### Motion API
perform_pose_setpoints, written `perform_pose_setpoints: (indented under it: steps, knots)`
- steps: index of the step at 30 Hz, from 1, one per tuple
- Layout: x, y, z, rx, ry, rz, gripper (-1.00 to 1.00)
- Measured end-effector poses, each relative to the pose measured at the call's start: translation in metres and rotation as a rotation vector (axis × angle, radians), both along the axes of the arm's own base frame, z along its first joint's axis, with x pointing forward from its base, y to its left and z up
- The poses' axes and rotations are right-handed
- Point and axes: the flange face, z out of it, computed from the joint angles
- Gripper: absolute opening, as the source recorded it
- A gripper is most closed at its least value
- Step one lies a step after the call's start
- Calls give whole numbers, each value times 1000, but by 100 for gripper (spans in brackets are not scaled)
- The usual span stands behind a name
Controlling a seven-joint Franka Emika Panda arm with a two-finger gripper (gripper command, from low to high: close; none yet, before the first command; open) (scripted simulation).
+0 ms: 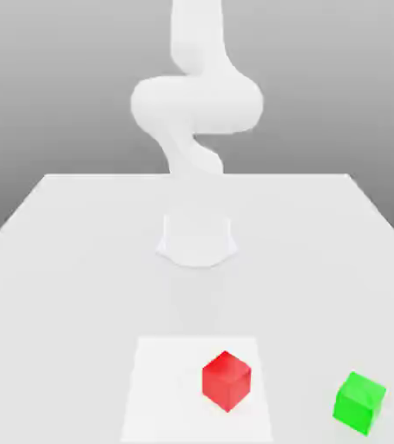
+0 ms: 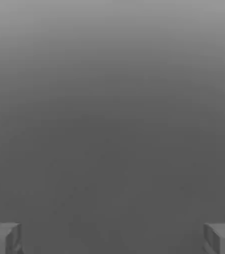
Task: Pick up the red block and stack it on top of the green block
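My tool [image 2: 112,239]: fingers wide apart, nothing held | red block [image 1: 226,381]: on white patch [image 1: 170,390] of counter [image 1: 70,303] | green block [image 1: 359,403]: on counter, toward the exterior view's right

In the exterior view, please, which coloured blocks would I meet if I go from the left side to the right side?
From the exterior view's left to its right: the red block, then the green block.
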Motion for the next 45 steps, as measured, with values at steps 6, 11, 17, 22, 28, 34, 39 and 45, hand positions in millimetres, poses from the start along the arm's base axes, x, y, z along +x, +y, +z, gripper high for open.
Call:
perform_pose_setpoints:
  steps: [6,11,17,22,28,34,39,45]
  knots:
    - [60,12,-122,-90,191,179,0]
    - [81,24,-233,-159,348,340,0]
    - [71,37,-360,-233,529,538,0]
    - [43,41,-452,-282,662,690,0]
    - [39,40,-517,-286,676,705,-100]
    - [39,40,-521,-285,678,705,-100]
    - [40,40,-479,-286,677,706,-100]
    - [61,127,-438,-302,674,746,-100]
